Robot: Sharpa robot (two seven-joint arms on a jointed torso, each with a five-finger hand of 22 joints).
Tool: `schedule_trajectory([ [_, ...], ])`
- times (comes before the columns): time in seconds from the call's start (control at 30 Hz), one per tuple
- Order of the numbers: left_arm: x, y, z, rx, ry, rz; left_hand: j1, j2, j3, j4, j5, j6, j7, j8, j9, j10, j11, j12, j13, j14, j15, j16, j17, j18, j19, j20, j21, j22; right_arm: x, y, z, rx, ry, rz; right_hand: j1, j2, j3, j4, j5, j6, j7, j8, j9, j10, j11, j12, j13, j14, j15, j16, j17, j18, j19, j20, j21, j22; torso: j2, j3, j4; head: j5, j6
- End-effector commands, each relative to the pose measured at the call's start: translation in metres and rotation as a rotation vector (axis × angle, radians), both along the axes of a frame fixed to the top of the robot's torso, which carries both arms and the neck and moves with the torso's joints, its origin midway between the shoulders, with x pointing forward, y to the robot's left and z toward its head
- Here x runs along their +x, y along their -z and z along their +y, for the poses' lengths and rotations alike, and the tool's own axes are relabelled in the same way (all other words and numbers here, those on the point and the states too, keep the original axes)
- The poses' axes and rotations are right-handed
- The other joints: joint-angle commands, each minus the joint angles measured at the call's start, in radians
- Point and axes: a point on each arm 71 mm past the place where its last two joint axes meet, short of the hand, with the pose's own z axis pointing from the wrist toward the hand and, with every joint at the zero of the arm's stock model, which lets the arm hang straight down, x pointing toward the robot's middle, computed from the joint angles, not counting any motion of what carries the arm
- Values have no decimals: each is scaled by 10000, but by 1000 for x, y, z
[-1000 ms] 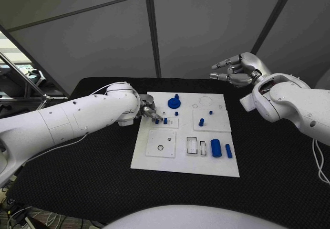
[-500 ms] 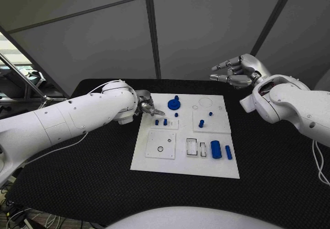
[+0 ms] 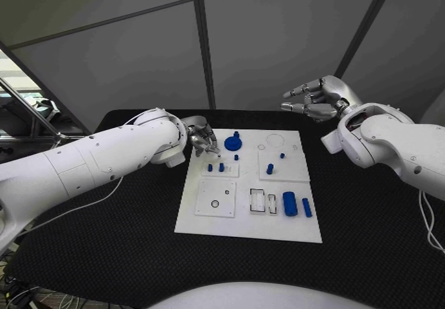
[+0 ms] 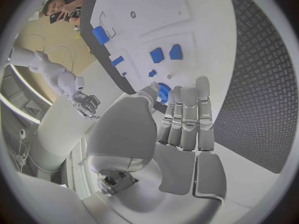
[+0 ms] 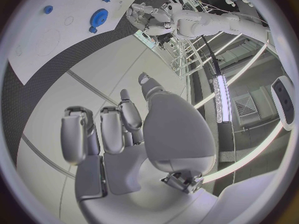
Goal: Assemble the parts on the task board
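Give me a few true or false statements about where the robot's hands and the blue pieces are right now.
1. The left hand is at the white board's far left corner. True.
2. The right hand holds a blue piece. False: it holds nothing and is raised beyond the board.
3. A large blue cylinder lies near the board's right edge. True.
4. The round blue knob sits off the board on the black table. False: it is on the board.

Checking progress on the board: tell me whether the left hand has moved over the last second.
Yes. The left hand has pulled back from the two small blue pegs toward the task board's far left corner, empty.
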Motion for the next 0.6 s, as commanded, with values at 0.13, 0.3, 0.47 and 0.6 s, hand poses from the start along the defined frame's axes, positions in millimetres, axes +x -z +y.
schedule_trajectory([
  [0.13, 1, -11, -24, -1283, 1354, -3046, 697, -630, 621, -775, 85, 714, 45, -786, -1886, 490, 76, -1735, -2549, -288, 111, -1086, -944, -195, -178, 150, -455, -175, 0, -2, 3, 40, -119, -59, -90, -26, -26, -27, 28, 92, 0, -40, -17, -55, -13, -28, -13, 357, -72, -42, 11, 140, -2, -37, -57, 877, 20, 0, -30, -56, 79],
  [0.3, 1, -7, -36, -913, 1964, -3900, 583, -715, 587, -991, 63, 1196, -48, -1089, -2916, 754, 160, -2444, -4099, 96, 103, -1078, -1181, -167, 24, 158, -397, -57, 0, -1, 3, 41, -131, -52, -90, -26, -26, -27, 28, 92, 0, -40, -17, -55, -13, -28, -13, 357, -72, -42, 11, 140, -2, -37, -57, 877, 12, -3, -9, -110, 85],
  [0.47, 0, 0, -49, -245, 2555, -4122, 391, -728, 452, -1036, 12, 1372, -102, -1281, -3581, 857, 127, -2727, -5027, 863, 68, 116, -504, -125, 434, 95, -149, 146, 0, -1, 4, 44, -150, -44, -90, -26, -26, -27, 28, 92, 0, -40, -17, -55, -13, -28, -13, 357, -72, -42, 11, 140, -2, -37, -57, 877, 26, -6, -14, -127, 83],
  [0.6, -1, 4, -57, 299, 2874, -4174, 227, -777, 335, -983, -30, 1372, -116, -1324, -3977, 870, 115, -2816, -5514, 1663, 33, 1860, 858, -127, 738, 58, 115, 357, 0, -1, 5, 47, -169, -36, -101, -21, -26, -31, 29, 90, 0, -41, -18, -49, -13, -14, -1, 361, -72, -37, 25, 138, 5, -37, -54, 884, 23, -5, -23, -134, 77],
])
